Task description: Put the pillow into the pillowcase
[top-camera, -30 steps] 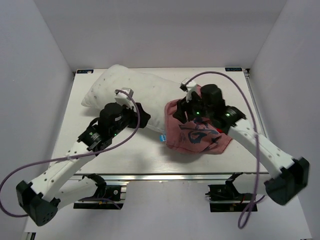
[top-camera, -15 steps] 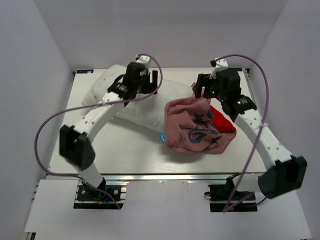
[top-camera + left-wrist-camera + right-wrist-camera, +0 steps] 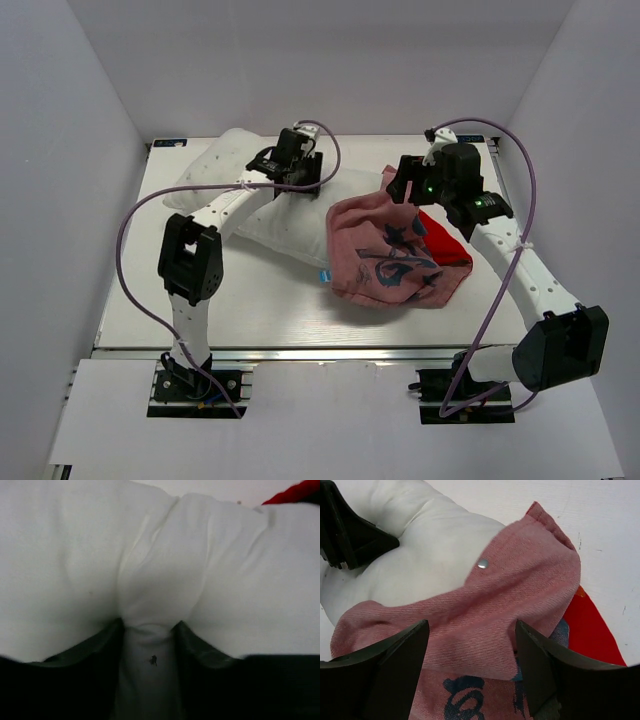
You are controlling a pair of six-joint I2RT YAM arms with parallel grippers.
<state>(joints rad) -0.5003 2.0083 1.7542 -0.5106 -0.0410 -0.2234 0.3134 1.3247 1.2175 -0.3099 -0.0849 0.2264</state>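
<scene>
The pillow (image 3: 213,165) is lying slantwise across the far left of the table (image 3: 250,300), with its right end going under the pillowcase's open edge. The left gripper (image 3: 148,635) is closing on a ridge of the pillow's white cover, the fabric bunching into a narrow fold between the two fingers and puffing out on either side. Judging by that deep pucker, the pillow is handling as light, soft and springy. A pinch is taking cloth rather than stuffing, so it is likely sagging and dragging when pulled, and a corner or seam is probably offering a firmer hold than the middle. To the right, the pillowcase (image 3: 390,260) is lying crumpled with its faded pink reverse up and a red patch showing on its far right side. It is draping over the pillow's end near a small metal stud (image 3: 482,563). It is looking thin, floppy and not slippery, so its mouth is probably collapsing unless held at the hem, and the hem by the stud seems the place to take it. The right gripper (image 3: 471,625) is hovering over that hem with its fingers spread wide. It is clamping nothing as far as the wrist view shows.
</scene>
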